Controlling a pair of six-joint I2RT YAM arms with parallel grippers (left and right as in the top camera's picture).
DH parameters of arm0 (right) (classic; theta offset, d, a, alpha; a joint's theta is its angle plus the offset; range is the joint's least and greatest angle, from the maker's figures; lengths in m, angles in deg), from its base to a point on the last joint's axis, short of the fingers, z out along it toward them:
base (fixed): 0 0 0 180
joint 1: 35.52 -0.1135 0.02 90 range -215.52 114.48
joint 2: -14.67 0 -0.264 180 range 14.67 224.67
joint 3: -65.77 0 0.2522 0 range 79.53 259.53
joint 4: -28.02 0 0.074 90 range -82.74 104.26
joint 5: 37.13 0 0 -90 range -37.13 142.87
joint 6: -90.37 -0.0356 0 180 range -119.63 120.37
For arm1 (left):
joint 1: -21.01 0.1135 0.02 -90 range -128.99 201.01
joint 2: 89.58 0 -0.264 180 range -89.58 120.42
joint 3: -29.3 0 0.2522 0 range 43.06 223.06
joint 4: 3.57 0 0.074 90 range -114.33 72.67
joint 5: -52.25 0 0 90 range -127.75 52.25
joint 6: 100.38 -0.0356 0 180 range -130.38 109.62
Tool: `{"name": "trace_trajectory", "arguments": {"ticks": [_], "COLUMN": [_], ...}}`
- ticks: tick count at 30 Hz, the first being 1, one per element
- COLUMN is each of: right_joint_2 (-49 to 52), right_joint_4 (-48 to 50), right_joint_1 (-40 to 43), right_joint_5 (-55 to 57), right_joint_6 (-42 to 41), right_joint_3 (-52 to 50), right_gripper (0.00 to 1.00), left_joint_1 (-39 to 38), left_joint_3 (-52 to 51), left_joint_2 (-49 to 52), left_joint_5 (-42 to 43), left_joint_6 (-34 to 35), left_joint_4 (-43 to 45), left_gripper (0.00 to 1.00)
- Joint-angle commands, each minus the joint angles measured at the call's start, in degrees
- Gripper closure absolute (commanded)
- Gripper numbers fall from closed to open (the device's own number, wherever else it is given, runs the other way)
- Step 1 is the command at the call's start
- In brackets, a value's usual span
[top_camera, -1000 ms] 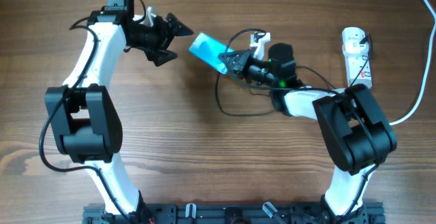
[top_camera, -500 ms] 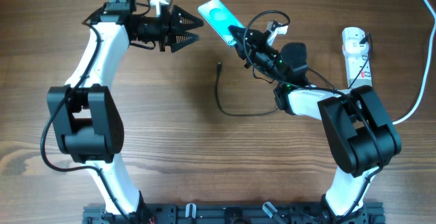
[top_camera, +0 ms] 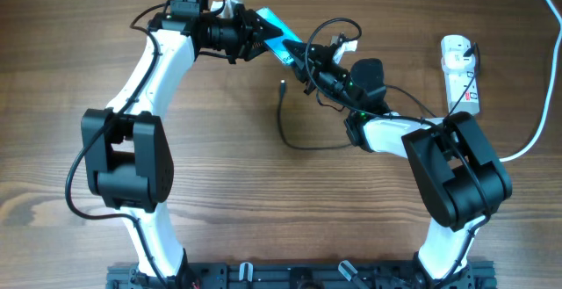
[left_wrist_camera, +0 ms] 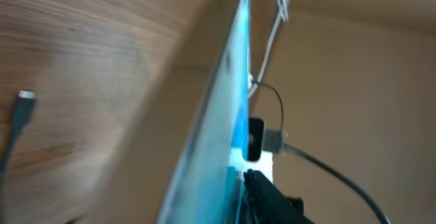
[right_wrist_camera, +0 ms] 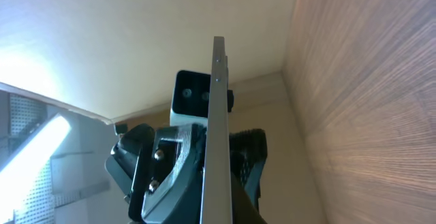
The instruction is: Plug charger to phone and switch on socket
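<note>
The phone (top_camera: 279, 36), its screen cyan, hangs tilted above the far middle of the table. My right gripper (top_camera: 301, 57) is shut on its right end, and the right wrist view shows the phone (right_wrist_camera: 218, 108) edge-on. My left gripper (top_camera: 262, 36) straddles the left end. One black finger (left_wrist_camera: 267, 198) lies against the phone (left_wrist_camera: 218, 135); whether the jaws clamp it I cannot tell. The charger (top_camera: 283, 122), a thin black cable, lies loose on the table with its tip (top_camera: 282, 85) below the phone, and that tip (left_wrist_camera: 26, 96) also shows in the left wrist view. The socket (top_camera: 458, 71) sits at the far right.
A thick white cord (top_camera: 536, 135) curves from the socket along the right edge. The black cable loops across the table's middle toward the right arm (top_camera: 457, 166). Both arm bases stand at the front edge (top_camera: 290, 276).
The right gripper carried the phone up and toward the far side. The left arm swung right to meet it, and its wide-open jaws narrowed around the phone's left end.
</note>
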Motion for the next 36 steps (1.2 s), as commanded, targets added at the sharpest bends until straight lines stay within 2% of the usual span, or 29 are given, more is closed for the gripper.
{"name": "trace_trajectory", "arguments": {"ticks": [1,6,8,10,14,16,18,19,21,24,28,31,33,36], "right_joint_2": [-1.6,-1.6,-1.6,-1.6,-1.6,-1.6,-1.6,-1.6,-1.6,-1.6,-1.6,-1.6,-1.7,-1.9], "right_joint_4": [0.7,0.7,0.6,0.5,0.5,0.4,-1.2,-3.2,-6.8,-11.9,-15.8,-19.0,-26.0,-40.5], "right_joint_1": [0.1,0.1,0.1,0.1,0.1,0.1,0.1,0.2,0.6,3.0,8.8,12.8,14.5,14.8], "right_joint_5": [-0.1,-0.5,-0.5,-0.5,-0.5,-0.5,-0.5,-0.5,-0.8,-1.7,-9.7,-17.0,-20.8,-21.2], "right_joint_6": [-0.5,-0.6,-0.6,-1.2,-1.7,-1.7,-1.4,-0.7,4.7,18.3,30.8,39.1,45.7,54.2], "right_joint_3": [1.0,1.0,1.0,1.0,1.0,1.0,1.0,1.0,1.0,1.0,1.0,1.2,3.0,7.7], "right_gripper": [0.96,0.96,0.96,0.96,0.94,0.8,0.5,0.42,0.32,0.0,0.0,0.0,0.0,0.0], "left_joint_1": [0.0,-0.1,-0.1,-0.2,-0.3,-0.3,0.0,0.4,1.5,4.4,8.8,12.7,14.4,15.8], "left_joint_3": [0.7,0.7,0.7,0.7,0.7,0.7,0.7,0.7,0.7,0.7,0.7,0.7,0.7,0.7], "left_joint_2": [-1.3,-1.3,-1.3,-1.3,-1.3,-1.3,-1.3,-1.3,-1.3,-1.3,-1.3,-1.3,-1.3,-1.3], "left_joint_5": [-4.7,-6.3,-6.3,-6.1,-6.1,-6.1,-6.5,-6.9,-7.6,-9.0,-8.6,-1.5,3.8,9.3], "left_joint_6": [4.5,8.0,8.4,8.4,11.3,11.3,10.8,9.5,6.3,-1.5,-5.7,-12.8,-16.1,-16.4], "left_joint_4": [1.2,4.9,5.3,5.3,5.5,5.7,5.7,5.8,5.9,4.4,0.3,-1.9,-2.5,-2.6], "left_gripper": [0.68,0.7,0.81,0.95,0.96,0.96,0.96,0.96,0.96,0.96,0.96,0.96,0.96,0.96]}}
